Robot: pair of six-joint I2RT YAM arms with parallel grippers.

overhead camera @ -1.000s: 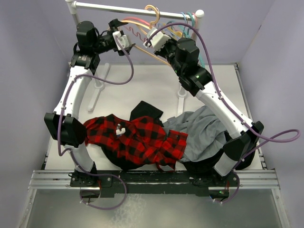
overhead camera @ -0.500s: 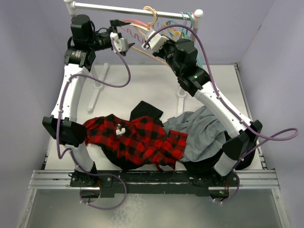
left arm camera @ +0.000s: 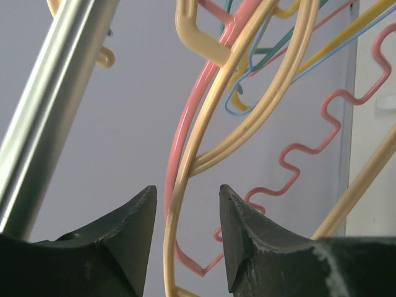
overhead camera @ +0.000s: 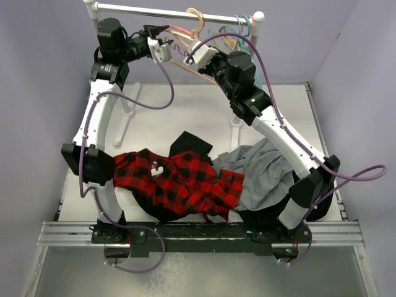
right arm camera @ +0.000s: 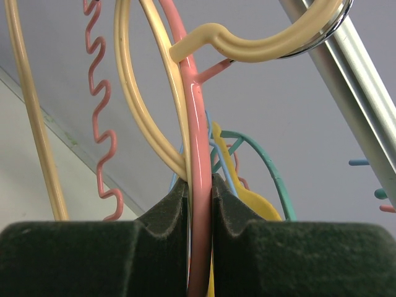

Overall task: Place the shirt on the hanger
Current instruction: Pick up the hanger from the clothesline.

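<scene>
On the white table [overhead camera: 185,111], close to the arm bases, the shirt [overhead camera: 179,182] lies crumpled and untouched. Back at the rail [overhead camera: 154,11], the left gripper [left arm camera: 187,198] has narrowed around the hanger [left arm camera: 226,77] without pinching it yet. The right gripper [right arm camera: 199,185] stays clamped on the pink hanger [right arm camera: 197,124].

Red-and-black plaid shirt [overhead camera: 185,182], grey garment [overhead camera: 266,170], tan hanger [right arm camera: 260,48], pink hanger [right arm camera: 197,124], and seemingly a teal hanger [right arm camera: 272,164].

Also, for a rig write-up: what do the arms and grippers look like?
Both arms: white links, black joint housings, a purple cable along each. The left gripper and right gripper are black-bodied with dark, matte, wedge-shaped fingers.
</scene>
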